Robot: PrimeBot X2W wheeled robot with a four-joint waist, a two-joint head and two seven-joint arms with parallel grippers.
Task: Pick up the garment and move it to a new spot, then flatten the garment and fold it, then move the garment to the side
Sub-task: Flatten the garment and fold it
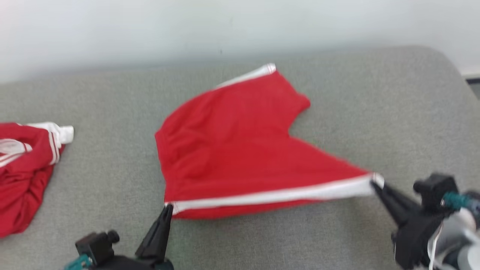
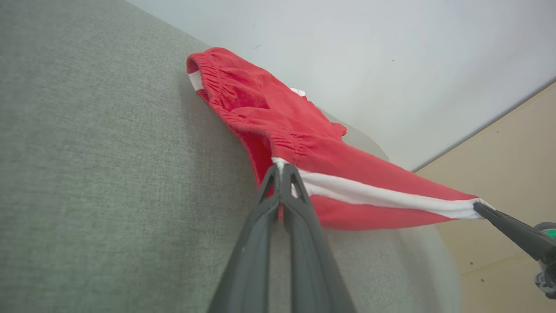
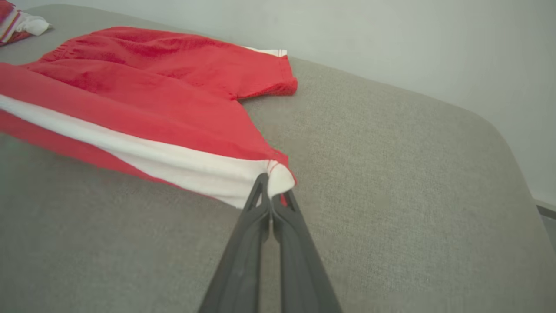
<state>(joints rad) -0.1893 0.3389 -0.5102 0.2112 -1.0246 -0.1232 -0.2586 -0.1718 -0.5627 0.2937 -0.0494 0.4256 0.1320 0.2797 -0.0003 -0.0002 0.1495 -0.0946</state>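
The grey padded surface (image 1: 337, 112) carries red shorts (image 1: 232, 150) at its middle, waistband toward the left edge and legs toward the right. The white side stripe runs along the shorts' near side. A second red garment (image 1: 22, 176) lies crumpled at the left edge. The left tool (image 1: 168, 208) is clamped on the shorts' near waistband corner. The right tool (image 1: 374, 183) is clamped on the near leg's hem corner, holding it just above the surface.

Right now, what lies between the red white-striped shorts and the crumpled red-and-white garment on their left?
The stretch is bare grey woven cushion; the head view shows it.
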